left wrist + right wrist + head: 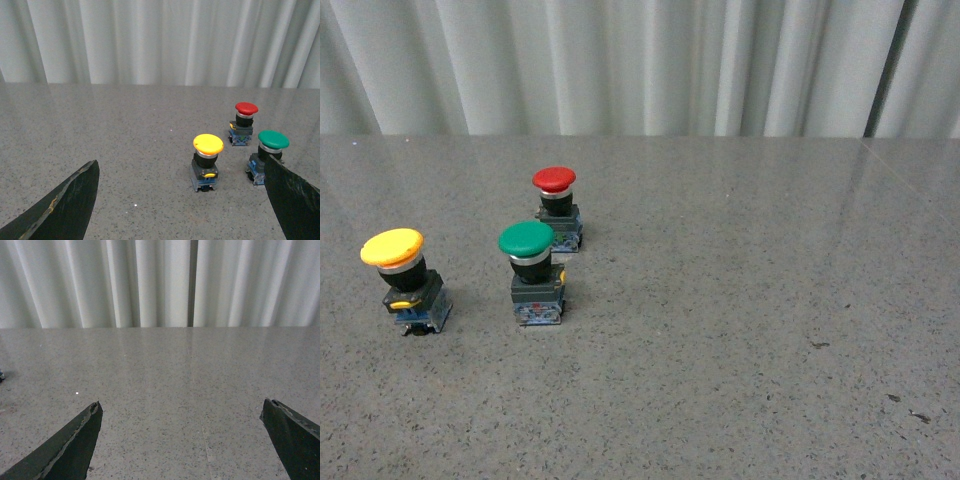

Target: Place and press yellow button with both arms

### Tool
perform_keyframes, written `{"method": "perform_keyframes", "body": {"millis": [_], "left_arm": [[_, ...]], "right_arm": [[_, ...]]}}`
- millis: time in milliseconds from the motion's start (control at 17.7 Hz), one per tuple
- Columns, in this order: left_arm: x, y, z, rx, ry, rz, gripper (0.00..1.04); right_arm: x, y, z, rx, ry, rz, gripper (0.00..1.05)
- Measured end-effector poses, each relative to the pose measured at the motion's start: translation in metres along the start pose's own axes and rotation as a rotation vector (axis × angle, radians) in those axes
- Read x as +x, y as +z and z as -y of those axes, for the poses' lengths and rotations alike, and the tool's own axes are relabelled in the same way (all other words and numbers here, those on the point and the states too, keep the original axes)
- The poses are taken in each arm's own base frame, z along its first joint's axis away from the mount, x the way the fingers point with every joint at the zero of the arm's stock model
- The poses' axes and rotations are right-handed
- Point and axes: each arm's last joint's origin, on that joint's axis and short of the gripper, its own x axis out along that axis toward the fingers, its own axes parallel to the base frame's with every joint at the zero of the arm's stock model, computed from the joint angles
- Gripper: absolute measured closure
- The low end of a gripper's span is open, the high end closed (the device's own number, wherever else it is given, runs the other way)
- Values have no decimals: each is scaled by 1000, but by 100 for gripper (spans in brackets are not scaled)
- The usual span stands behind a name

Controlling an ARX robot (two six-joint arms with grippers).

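The yellow button [402,275] stands upright on the grey table at the left, its wide yellow cap tilted slightly over a black body and blue base. In the left wrist view the yellow button [207,161] sits ahead of my left gripper [181,165], which is open with nothing between its dark fingers [75,195]. My right gripper [180,407] is open over bare table; no button lies between its fingers [80,437]. Neither arm shows in the front view.
A green-capped button [533,270] stands just right of the yellow one, and a red-capped button [557,205] behind it. In the left wrist view the green button [267,155] is partly behind the finger. White curtains [640,60] close off the table's far edge.
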Motion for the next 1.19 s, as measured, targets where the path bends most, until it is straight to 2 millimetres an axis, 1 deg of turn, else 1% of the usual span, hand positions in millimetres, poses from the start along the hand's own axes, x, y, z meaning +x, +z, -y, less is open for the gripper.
{"method": "perform_keyframes", "body": {"millis": [1130,1187], "left_arm": [[0,0,0,0,0,0,7],[0,-2,0,-15,30,-47,7]], "right_arm": [[0,0,0,0,0,0,7],[0,0,0,0,0,0,7]]}}
